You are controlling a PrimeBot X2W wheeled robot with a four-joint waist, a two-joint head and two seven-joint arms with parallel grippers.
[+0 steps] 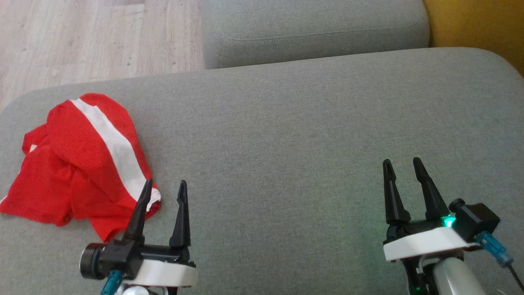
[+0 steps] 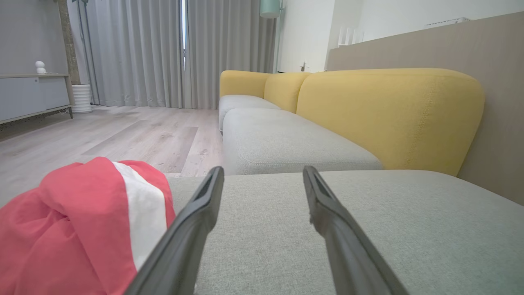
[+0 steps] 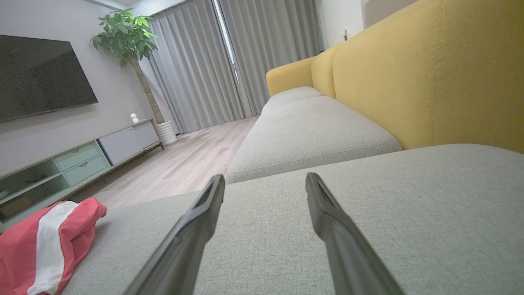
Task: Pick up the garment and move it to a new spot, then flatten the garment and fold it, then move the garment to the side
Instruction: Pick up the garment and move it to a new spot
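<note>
A crumpled red garment [image 1: 82, 164] with a white stripe lies bunched at the left end of the grey sofa seat [image 1: 286, 135]. My left gripper [image 1: 164, 184] is open just right of the garment's near edge, its left finger overlapping the hem in the head view, nothing between its fingers. In the left wrist view the garment [image 2: 82, 229] sits left of the open left gripper [image 2: 262, 172]. My right gripper [image 1: 402, 163] is open over bare cushion at the lower right. In the right wrist view the garment [image 3: 45, 246] lies far left of the right gripper [image 3: 265, 178].
A second grey seat cushion [image 1: 315, 28] adjoins the far edge, with yellow backrests [image 2: 389, 114] along the right. Wood floor [image 1: 82, 37] lies beyond the sofa's left and far edge. A TV [image 3: 41, 78], a low cabinet [image 3: 82, 155] and a potted plant [image 3: 127, 37] stand across the room.
</note>
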